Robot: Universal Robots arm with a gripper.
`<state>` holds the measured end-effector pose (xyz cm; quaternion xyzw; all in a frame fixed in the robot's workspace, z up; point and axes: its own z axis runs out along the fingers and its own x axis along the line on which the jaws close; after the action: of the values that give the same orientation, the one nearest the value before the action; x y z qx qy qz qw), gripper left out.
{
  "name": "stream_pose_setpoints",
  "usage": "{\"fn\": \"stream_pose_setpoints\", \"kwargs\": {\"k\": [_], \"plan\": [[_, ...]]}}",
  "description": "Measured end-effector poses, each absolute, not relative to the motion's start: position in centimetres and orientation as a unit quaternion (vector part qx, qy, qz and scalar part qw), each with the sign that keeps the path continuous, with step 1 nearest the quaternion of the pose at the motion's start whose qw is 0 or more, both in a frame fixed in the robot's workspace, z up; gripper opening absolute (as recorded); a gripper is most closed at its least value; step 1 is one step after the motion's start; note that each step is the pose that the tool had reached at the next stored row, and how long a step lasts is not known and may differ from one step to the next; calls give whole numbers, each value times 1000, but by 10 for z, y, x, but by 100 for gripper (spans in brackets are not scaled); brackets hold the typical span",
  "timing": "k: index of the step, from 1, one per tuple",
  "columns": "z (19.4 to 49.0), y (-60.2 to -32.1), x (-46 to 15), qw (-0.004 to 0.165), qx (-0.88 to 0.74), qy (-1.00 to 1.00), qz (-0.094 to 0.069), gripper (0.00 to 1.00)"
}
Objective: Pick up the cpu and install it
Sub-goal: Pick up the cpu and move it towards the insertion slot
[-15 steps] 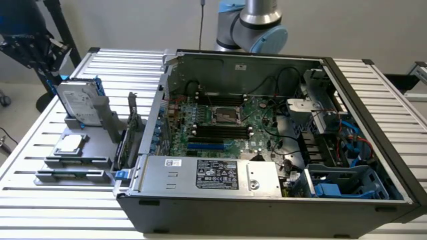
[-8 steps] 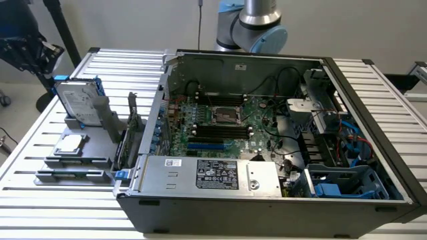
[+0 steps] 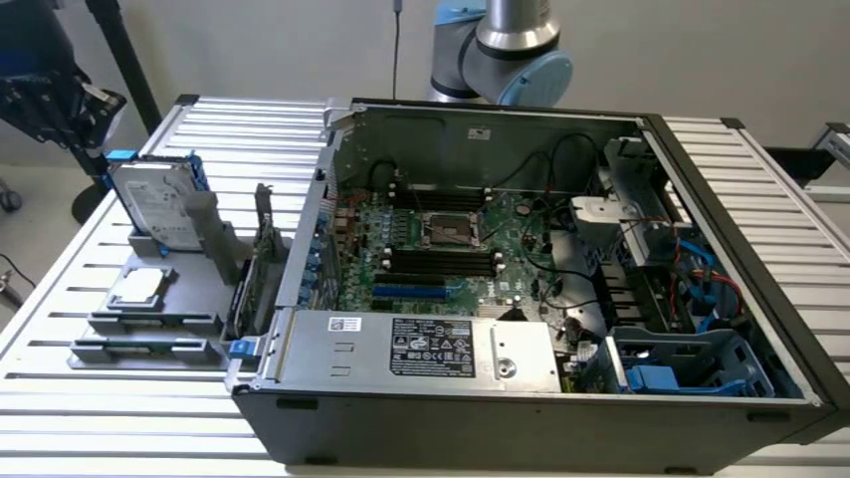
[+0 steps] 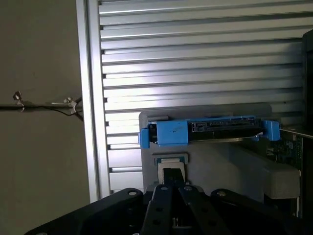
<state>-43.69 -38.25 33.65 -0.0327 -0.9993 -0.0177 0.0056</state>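
A small flat square silver-grey cpu [image 3: 139, 288] lies on a grey plastic holder tray [image 3: 194, 299] at the exterior view's left, near an upright silver hard drive with blue bracket [image 3: 153, 204]. Beside them, an open black computer case [image 3: 531, 423] exposes its green motherboard [image 3: 512, 284].

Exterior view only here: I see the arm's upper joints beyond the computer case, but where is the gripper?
Observer: In the wrist view the gripper is lined up on the cpu, which lies on the grey holder.
Operator: Fingers open for the grab?
Observer: No, they are shut together with nothing between them.
Operator: Anything close by there?
Observer: The hard drive in its blue bracket stands just past the cpu, connector edge facing the wrist camera.
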Motion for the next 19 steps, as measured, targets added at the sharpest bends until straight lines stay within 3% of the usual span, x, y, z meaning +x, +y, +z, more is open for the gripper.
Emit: {"fn": "stream_pose_setpoints", "kwargs": {"k": [8,10,12,13,14,15,17,19], "plan": [[337,-383,-437,6,-33,-999,-18,12],[337,-383,-437,6,-33,-999,-18,17],[337,-383,-437,6,-33,-999,-18,30],[337,-383,-437,6,-33,-999,-18,30],[337,-383,-437,6,-33,-999,-18,42],[336,-383,-437,6,-33,-999,-18,42],[335,-383,-437,6,-33,-999,-18,53],[332,-383,-437,6,-33,-999,-18,53]]}}
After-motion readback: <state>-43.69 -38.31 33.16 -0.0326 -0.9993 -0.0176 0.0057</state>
